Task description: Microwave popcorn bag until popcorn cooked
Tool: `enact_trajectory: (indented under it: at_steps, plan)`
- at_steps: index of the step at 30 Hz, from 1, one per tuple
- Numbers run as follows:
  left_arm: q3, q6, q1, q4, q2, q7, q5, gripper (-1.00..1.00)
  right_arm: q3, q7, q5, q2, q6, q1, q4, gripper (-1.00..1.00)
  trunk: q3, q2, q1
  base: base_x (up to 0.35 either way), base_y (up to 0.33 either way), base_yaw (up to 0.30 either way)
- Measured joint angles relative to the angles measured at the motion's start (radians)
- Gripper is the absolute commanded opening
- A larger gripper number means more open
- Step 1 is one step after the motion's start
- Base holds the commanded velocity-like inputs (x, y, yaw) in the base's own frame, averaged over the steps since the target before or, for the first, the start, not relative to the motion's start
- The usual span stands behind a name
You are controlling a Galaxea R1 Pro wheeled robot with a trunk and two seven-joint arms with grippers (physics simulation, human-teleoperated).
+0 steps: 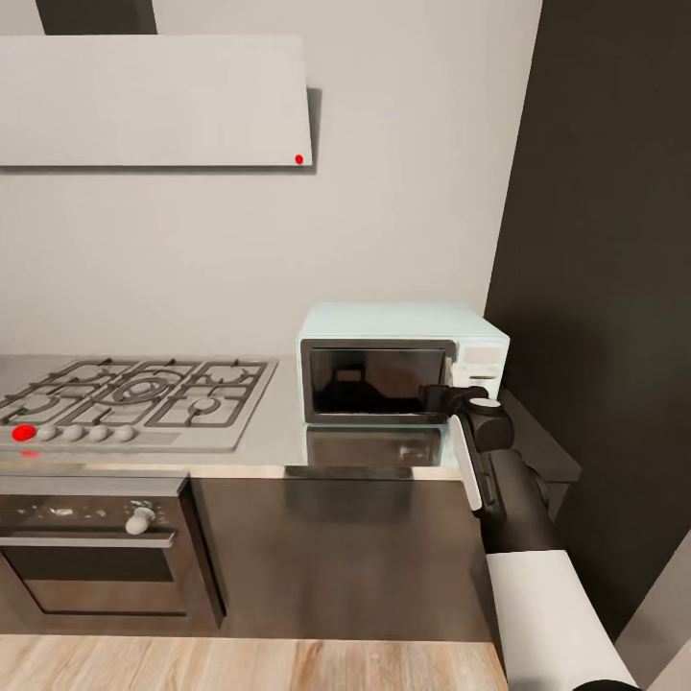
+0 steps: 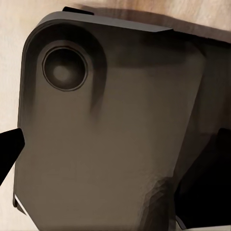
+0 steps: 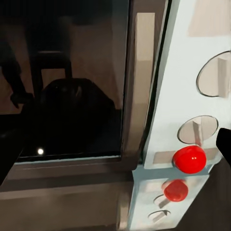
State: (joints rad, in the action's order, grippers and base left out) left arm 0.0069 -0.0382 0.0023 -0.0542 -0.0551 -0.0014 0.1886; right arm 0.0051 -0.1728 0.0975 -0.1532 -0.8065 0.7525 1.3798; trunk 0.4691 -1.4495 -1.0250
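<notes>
microwave: the pale blue microwave (image 1: 403, 363) sits at the right end of the countertop (image 1: 274, 437), hard against the dark tall cabinet (image 1: 605, 288), door facing you and shut.
right gripper: your right gripper (image 1: 443, 396) is up at the door's right edge, just by the handle strip (image 3: 136, 82) and the knob panel (image 3: 192, 130); judged, you placed it there to work the door or the controls. its jaws: you cannot tell open from closed here.
red light: a round red light (image 3: 189, 159) glows on the panel, mirrored in the worktop below.
popcorn bag: not on the stretch of countertop you see; through the dark glass (image 3: 62, 82) you cannot tell what lies inside.
left gripper: its camera looks onto a dark robot body part (image 2: 110, 130); jaw state cannot be told.
gas hob: the gas hob (image 1: 134, 398) takes the counter's left part, well apart from your work.
</notes>
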Motion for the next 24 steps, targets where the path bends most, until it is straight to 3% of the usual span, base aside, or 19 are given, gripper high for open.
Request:
enact_trajectory:
  at_steps: [4, 16, 21, 24]
  plan:
    - [0.0, 0.0, 0.0, 0.0, 0.0, 0.0, 0.0, 1.0, 0.0, 0.0, 0.0, 0.0, 0.0, 0.0, 0.0, 1.0, 0.0, 0.0, 0.0, 0.0, -0.17, 0.0]
    - [0.0, 0.0, 0.0, 0.0, 0.0, 0.0, 0.0, 1.0, 0.0, 0.003, -0.001, 0.0, -0.002, 0.0, 0.0, 1.0, 0.0, 0.0, 0.0, 0.0, -0.008, 0.0]
    - [-0.001, 0.0, 0.0, 0.0, 0.0, 0.0, 0.0, 1.0, -0.03, 0.081, 0.003, 0.01, -0.009, 0.0, -0.002, 1.0, 0.0, 0.0, 0.0, 0.0, 0.0, 0.0]
    - [0.0, 0.0, 0.0, 0.0, 0.0, 0.0, 0.0, 1.0, -0.039, 0.088, 0.005, 0.016, -0.009, 0.0, -0.002, 1.0, 0.0, 0.0, 0.0, 0.0, 0.0, 0.0]
